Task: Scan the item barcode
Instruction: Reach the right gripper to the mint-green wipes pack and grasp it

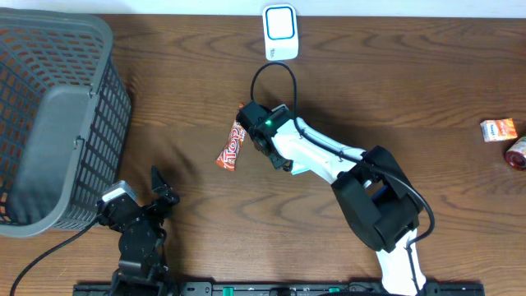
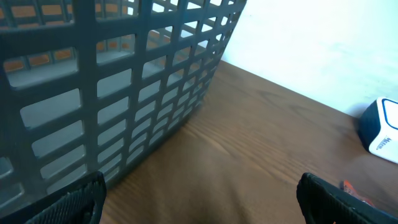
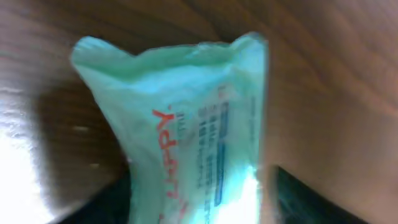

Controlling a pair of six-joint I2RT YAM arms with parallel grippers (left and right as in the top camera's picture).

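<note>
The item is a pale green packet lying on the wooden table, near the centre. My right gripper point(image 1: 251, 123) is down over it. In the right wrist view the packet's pale green side with red lettering and fine print fills the space between the dark fingers point(image 3: 99, 205); the left one touches it and a thin strip of table shows before the right one, so my right gripper point(image 3: 199, 208) is open round it. A white scanner with a blue face point(image 1: 280, 33) stands at the table's far edge. My left gripper point(image 1: 160, 191) point(image 2: 202, 199) rests open and empty beside the basket.
A large grey mesh basket point(image 1: 49, 115) point(image 2: 93, 93) fills the left side, close to my left arm. Two small snack packs point(image 1: 498, 129) point(image 1: 518, 153) lie at the right edge. The scanner point(image 2: 380, 127) shows at the right of the left wrist view.
</note>
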